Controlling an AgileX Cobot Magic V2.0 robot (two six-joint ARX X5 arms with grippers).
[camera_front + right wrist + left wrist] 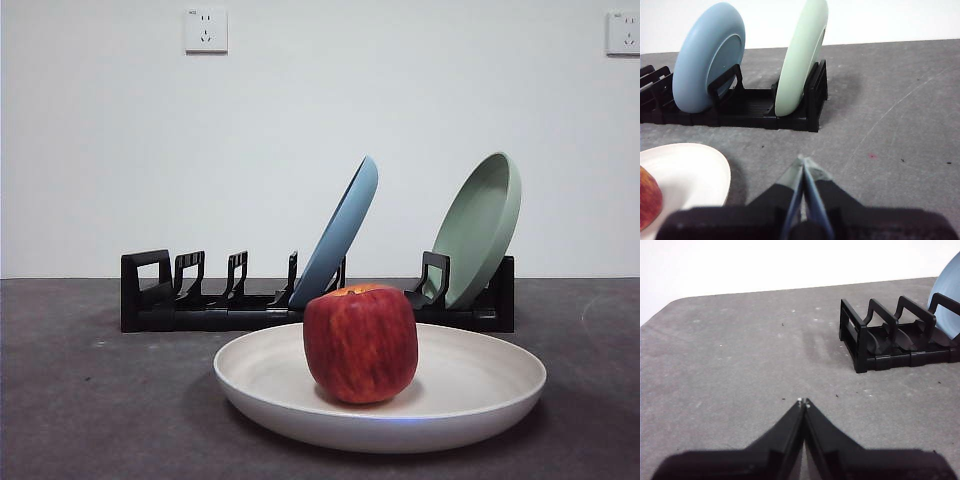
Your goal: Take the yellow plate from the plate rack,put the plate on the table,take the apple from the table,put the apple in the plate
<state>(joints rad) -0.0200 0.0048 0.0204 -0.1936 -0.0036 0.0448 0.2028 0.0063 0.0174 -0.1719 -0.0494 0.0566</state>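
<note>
Apple [360, 343], firm, smooth and likely slippery, sits in the yellow plate [480, 385], best taken across its sides, while left gripper [803, 402] and right gripper [803, 161] wait pressed together, empty.

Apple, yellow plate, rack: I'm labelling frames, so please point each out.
apple [360, 343], front view, middle of its red side.
yellow plate [480, 385], front view, bare inner surface.
plate rack [190, 315], front view, base rail.

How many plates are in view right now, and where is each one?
3. The yellow plate lies on the table holding the apple; the blue plate and the green plate stand in the plate rack.
</note>
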